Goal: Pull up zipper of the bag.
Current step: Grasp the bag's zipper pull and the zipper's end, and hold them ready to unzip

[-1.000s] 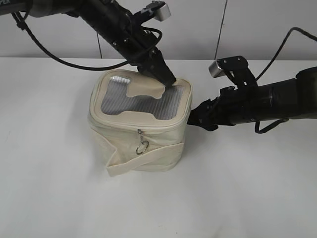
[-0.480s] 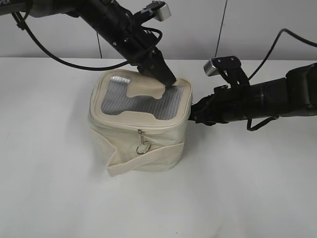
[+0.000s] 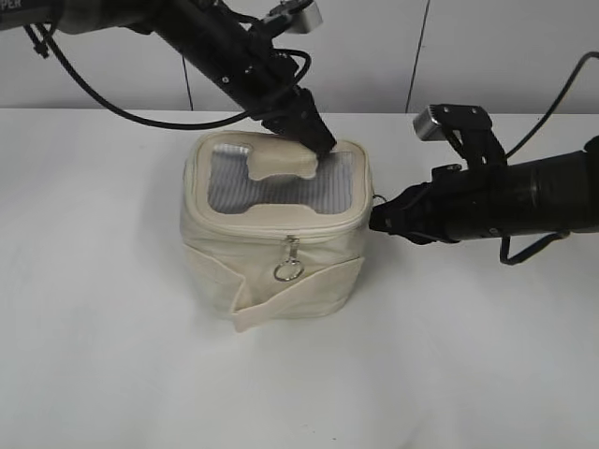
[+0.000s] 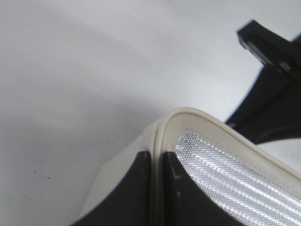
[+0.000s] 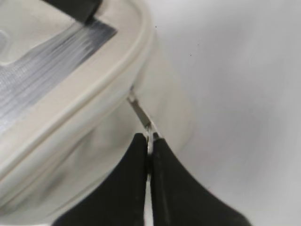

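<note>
The cream bag point(image 3: 271, 276) stands mid-table, its grey mesh top point(image 3: 281, 192) bearing the cream patch point(image 3: 278, 161). The zipper track point(image 3: 243, 233) runs under the lid rim; one silver slider with a ring pull point(image 3: 287, 271) hangs at the front. My left gripper point(image 3: 323, 142) is shut on the lid rim at the far right corner; in the left wrist view point(image 4: 157, 160) the cream rim point(image 4: 197, 117) sits pinched between the fingers. My right gripper point(image 3: 377, 217) is at the bag's right side, shut point(image 5: 150, 138) on a second silver zipper pull point(image 5: 139, 111).
The bag stands on a white table point(image 3: 112, 355) with a pale wall behind. Black cables hang from both arms. The right arm point(image 3: 505, 201) lies low over the table on the right; it also shows in the left wrist view point(image 4: 273, 94).
The right gripper has closed on the zipper pull. The bag has slid and turned to the right. The left gripper followed, still on the rim.
</note>
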{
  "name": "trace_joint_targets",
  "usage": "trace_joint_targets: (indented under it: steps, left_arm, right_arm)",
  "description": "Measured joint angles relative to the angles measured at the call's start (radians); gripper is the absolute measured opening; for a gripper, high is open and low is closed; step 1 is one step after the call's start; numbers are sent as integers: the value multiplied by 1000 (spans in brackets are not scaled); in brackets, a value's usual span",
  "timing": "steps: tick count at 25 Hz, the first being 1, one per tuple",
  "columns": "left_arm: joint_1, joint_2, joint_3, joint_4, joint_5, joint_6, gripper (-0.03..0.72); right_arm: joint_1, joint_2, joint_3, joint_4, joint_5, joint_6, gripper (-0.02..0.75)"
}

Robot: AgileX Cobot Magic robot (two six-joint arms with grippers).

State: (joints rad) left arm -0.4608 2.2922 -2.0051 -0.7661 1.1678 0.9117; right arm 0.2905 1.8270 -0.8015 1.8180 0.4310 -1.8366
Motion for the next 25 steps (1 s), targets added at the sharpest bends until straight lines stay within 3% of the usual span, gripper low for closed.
trace_joint_targets:
  steps: [7, 14, 18, 21, 25]
  left_arm:
    - [-7, 5, 1, -11, -88, -125, 36]
    - [-10, 6, 1, -17, -105, -157, 36]
    - [-10, 8, 2, -20, -133, -203, 36]
    - [-12, 8, 4, -24, -170, -254, 36]
    - [-13, 9, 7, -29, -198, -295, 36]
  right_arm:
    - [0, -93, 105, -27, -5, 43, 8]
    - [0, -198, 146, -258, -26, 248, 8]
    - [0, -261, 158, -371, 51, 354, 8]
    - [34, -267, 161, -387, 99, 377, 8]
    - [132, -267, 156, -332, 26, 385, 8]
